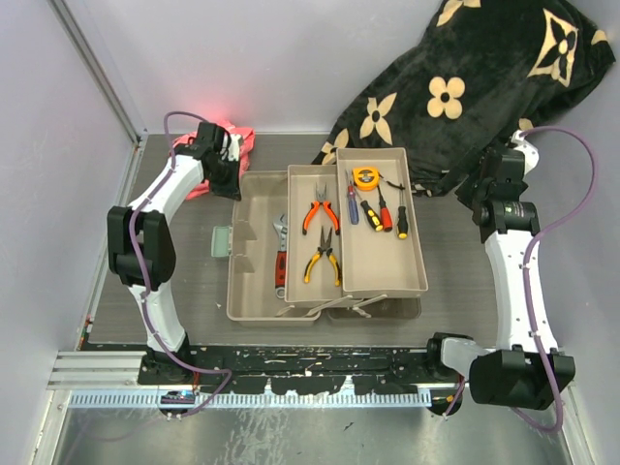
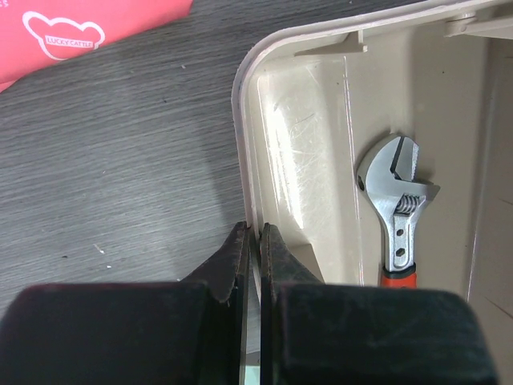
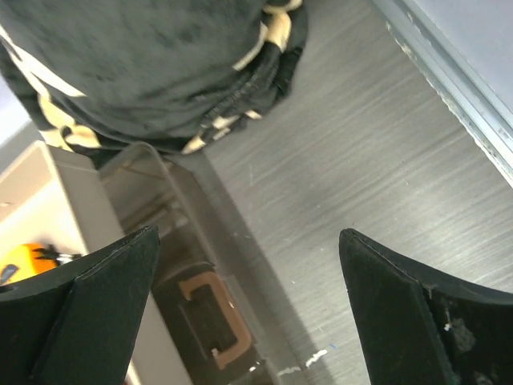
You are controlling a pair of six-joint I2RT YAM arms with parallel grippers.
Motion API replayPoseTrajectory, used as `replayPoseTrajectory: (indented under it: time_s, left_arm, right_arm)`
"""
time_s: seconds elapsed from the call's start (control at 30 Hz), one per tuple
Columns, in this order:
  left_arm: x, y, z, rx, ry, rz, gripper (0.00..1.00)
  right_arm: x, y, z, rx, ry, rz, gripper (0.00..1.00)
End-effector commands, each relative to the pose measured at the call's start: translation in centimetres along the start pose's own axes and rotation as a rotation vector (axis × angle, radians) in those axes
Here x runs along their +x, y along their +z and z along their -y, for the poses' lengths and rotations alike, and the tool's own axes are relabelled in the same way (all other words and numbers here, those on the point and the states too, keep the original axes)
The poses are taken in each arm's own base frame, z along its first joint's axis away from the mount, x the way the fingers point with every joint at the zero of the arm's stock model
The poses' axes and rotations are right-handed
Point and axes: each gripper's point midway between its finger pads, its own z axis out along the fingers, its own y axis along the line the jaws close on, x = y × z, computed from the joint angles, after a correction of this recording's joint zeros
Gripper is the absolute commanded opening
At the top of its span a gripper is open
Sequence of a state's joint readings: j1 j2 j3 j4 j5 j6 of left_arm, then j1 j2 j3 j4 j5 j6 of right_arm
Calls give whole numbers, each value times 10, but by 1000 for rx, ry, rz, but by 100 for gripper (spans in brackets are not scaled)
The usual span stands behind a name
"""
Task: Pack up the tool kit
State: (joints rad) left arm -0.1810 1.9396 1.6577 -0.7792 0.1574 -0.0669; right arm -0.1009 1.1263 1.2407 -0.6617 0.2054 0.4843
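Wrench [image 2: 398, 215] handle vanishes behind left pincer [image 2: 253, 231] clamping toolbox [image 2: 239, 104] rim.

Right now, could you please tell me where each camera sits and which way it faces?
Top external: above, behind the bases, looking down on the open toolbox; left arm and right arm show.
Left wrist: looks down past the left hand, shut on the toolbox rim, at the wrench.
Right wrist: looks down through the open right hand at blanket and table.
Shared: top and left wrist show the wrench.
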Motion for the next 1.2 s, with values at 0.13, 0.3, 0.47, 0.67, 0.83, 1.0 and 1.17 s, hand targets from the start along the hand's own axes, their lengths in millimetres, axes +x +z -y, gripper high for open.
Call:
replayPoseTrajectory:
  time_s: [0.13, 0.3, 0.47, 0.67, 0.83, 1.0, 1.17]
  left_arm:
    - [54, 22, -66, -197, 25, -184, 0]
    - [52, 22, -66, -197, 12, -177, 0]
    - [47, 21, -65, -197, 1, -169, 0]
    - [45, 20, -63, -192, -6, -173, 0]
    - [39, 18, -56, -164, -27, -157, 18]
    - [30, 16, -47, -124, -71, -145, 33]
    - [28, 18, -42, -106, -108, -145, 44]
  right_arm:
    - [56, 19, -9, -172, -112, -286, 94]
    - [106, 14, -8, -256, -151, -483, 87]
    - [137, 2, 1, -295, -188, -586, 87]
    - [173, -8, 11, -327, -184, -687, 87]
    - [200, -11, 21, -333, -181, -765, 82]
    - [225, -11, 24, -353, -139, -820, 77]
    - [238, -9, 30, -341, -127, -842, 72]
